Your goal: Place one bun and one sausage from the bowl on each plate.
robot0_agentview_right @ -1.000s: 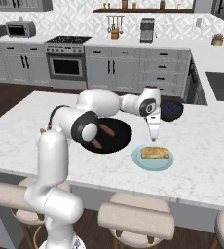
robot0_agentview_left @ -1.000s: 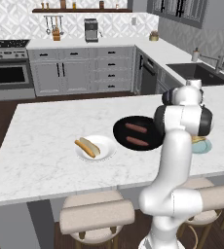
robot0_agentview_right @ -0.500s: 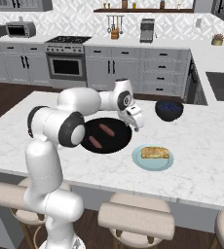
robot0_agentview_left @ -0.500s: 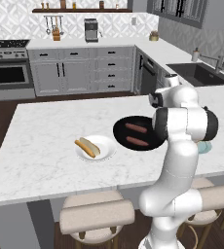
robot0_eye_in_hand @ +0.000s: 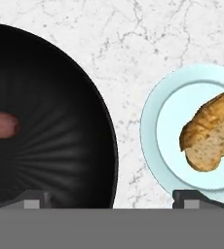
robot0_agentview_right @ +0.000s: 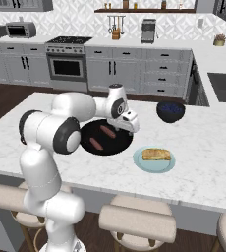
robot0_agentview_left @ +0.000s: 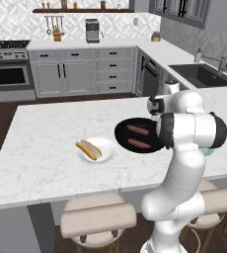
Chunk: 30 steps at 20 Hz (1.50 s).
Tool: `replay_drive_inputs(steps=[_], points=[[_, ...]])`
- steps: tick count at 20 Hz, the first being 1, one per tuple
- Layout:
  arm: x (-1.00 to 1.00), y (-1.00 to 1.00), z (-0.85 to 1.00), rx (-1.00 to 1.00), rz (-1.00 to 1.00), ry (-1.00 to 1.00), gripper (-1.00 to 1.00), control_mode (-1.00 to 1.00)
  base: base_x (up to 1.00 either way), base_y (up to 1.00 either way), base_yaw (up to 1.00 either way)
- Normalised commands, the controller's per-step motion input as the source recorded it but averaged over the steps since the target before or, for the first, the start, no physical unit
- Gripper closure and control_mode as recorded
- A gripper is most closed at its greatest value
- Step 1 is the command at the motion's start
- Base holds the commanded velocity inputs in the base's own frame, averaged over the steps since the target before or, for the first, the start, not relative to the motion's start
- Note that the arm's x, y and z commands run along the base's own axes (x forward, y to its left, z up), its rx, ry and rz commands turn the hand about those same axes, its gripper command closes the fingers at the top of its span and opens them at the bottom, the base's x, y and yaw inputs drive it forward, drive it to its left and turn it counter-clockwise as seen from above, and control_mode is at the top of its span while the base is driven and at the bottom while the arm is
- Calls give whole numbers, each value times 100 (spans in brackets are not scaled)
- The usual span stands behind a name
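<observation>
- Our two-finger gripper (robot0_agentview_right: 130, 129) has swung away from the small round pale blue-green plate (robot0_agentview_right: 154, 161) and back toward the wide, shallow, glossy black bowl (robot0_agentview_right: 106, 138). A second ago it hung right over that plate.
- Now it hovers above the bowl's right edge, between the bowl and the blue-green plate.
- Its two dark tips (robot0_eye_in_hand: 32, 198) stand wide apart at the bottom of the hand view, one over the bowl and one by the plate. Nothing is held between them.
- A toasted brown bun (robot0_eye_in_hand: 212, 131) lies on the blue-green plate (robot0_eye_in_hand: 158, 116). We think we have just set it down there.
- Two long reddish sausages (robot0_agentview_left: 137, 131) lie in the black bowl (robot0_agentview_left: 123, 133). We see no bun left in it.
- The small round plain white plate (robot0_agentview_left: 108, 153) already holds a bun but no sausage.
- So we judge the blue-green plate only needs a sausage. The next move is likely to reach down into the bowl for one.
- A smaller, deeper dark navy-blue bowl (robot0_agentview_right: 171, 110) sits behind, well apart.
</observation>
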Motion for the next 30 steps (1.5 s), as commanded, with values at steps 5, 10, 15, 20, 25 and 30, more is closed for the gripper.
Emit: replay_drive_inputs(steps=[5, 10, 15, 20, 25, 30], points=[[3, 67, -2, 4, 74, 23, -100, -100, 0, 0, 0], [0, 37, -10, 0, 44, 21, -100, -100, 0, 0, 0], [2, 40, -28, 2, 17, -2, -100, -100, 0, 0, 0], [3, 65, -37, 4, 29, 0, -100, -100, 0, 0, 0], [16, 23, -48, 3, 22, 7, -100, -100, 0, 0, 0], [0, 18, -35, 5, 23, 13, -100, -100, 0, 0, 0]])
